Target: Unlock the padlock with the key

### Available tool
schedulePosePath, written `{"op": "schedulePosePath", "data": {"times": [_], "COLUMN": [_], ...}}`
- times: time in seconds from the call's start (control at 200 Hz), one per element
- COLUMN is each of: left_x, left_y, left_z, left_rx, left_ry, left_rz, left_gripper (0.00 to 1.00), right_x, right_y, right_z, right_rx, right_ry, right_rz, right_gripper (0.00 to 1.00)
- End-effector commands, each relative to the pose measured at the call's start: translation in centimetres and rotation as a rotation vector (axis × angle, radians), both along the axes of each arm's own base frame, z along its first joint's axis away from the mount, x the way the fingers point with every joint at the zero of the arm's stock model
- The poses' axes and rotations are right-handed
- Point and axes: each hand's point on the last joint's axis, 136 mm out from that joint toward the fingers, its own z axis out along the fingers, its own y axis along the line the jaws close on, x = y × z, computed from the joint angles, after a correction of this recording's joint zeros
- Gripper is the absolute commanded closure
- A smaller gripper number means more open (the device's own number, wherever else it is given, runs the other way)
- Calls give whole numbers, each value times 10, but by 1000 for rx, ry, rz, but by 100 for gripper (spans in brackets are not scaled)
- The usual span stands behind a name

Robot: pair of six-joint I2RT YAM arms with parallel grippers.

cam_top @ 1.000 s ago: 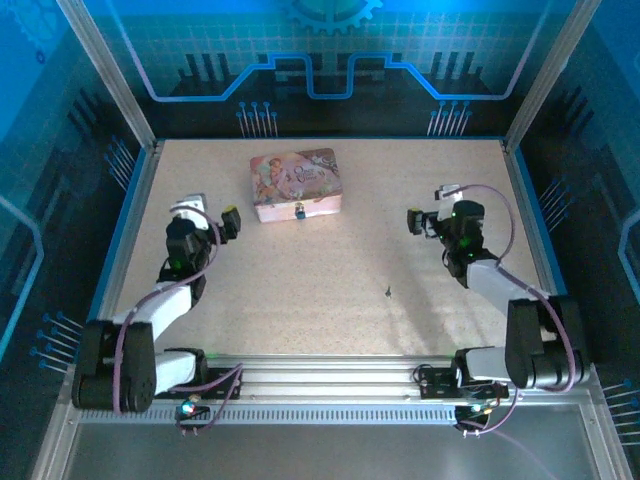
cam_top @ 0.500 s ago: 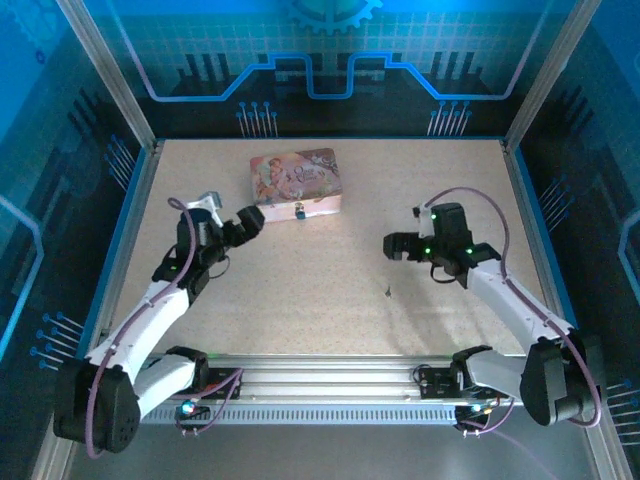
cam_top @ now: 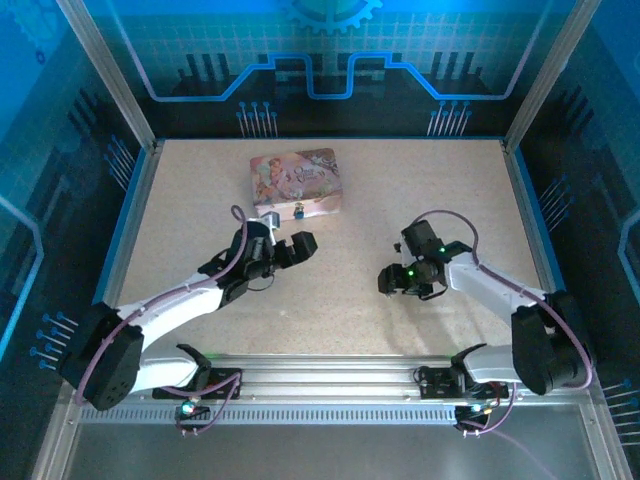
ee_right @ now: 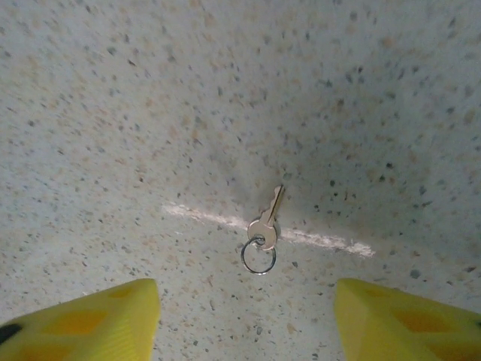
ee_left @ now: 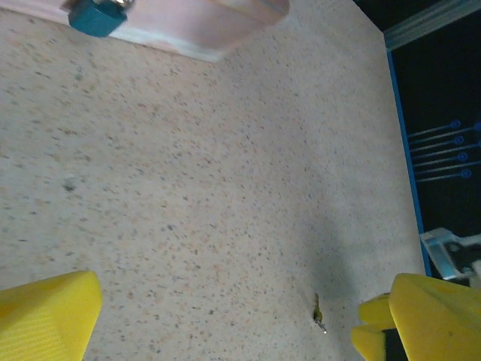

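Note:
The key [ee_right: 264, 222], small and silver on a thin ring, lies flat on the speckled table just ahead of my right gripper [ee_right: 244, 323]. Its yellow fingers [ee_right: 83, 320] stand apart on either side with nothing between them. In the top view the right gripper [cam_top: 392, 280] hovers low over the key's spot. The bluish padlock [cam_top: 299, 211] hangs on the front of the pink tin [cam_top: 295, 183]. My left gripper [cam_top: 300, 247] is open, a little in front of the padlock [ee_left: 96, 15]. The key [ee_left: 318, 312] also shows as a dark sliver near the left gripper's right finger [ee_left: 421, 320].
A white scuff line [ee_right: 316, 239] crosses the table under the key. Blue rails [cam_top: 525, 200] and metal posts edge the table. Bare speckled surface lies between the two grippers and in front of the tin.
Both arms have stretched inward. The left gripper has swung right toward the tin's front. The right gripper has come down and left over the key, its jaws somewhat narrower.

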Motion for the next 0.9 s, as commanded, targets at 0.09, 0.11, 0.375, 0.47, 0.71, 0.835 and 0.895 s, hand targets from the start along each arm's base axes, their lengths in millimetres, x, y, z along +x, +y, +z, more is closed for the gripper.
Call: {"op": "schedulePosePath", "data": {"times": [0.09,0.11,0.375,0.47,0.71,0.835,0.895], "left_x": [10,9,6,4,1,2,2], "left_y": [-16,-16,-12,-11,-8,-8,-8], "left_z": [22,22,18,18,20,21,20], "left_rx": [-67,-66,-40,-48,-40,-42,-42], "left_ry": [-50,-49,-43,-37,-39,-40,-39], "left_rz": [-12,-14,-10,-4,-2,-1,-1], "left_gripper": [1,1,1,1,1,1,1], "right_x": [-14,-13,-10,-7,-2,0,0], "right_y": [3,3,7,6,6,7,8], "right_z": [-15,-16,-25,-25,-27,-29,-30], "right_rx": [-32,-36,-82,-99,-115,-117,-118], "right_ry": [92,93,104,98,90,93,95], "right_rz": [13,14,32,29,25,27,29], "right_gripper": [50,51,60,61,63,65,66]}}
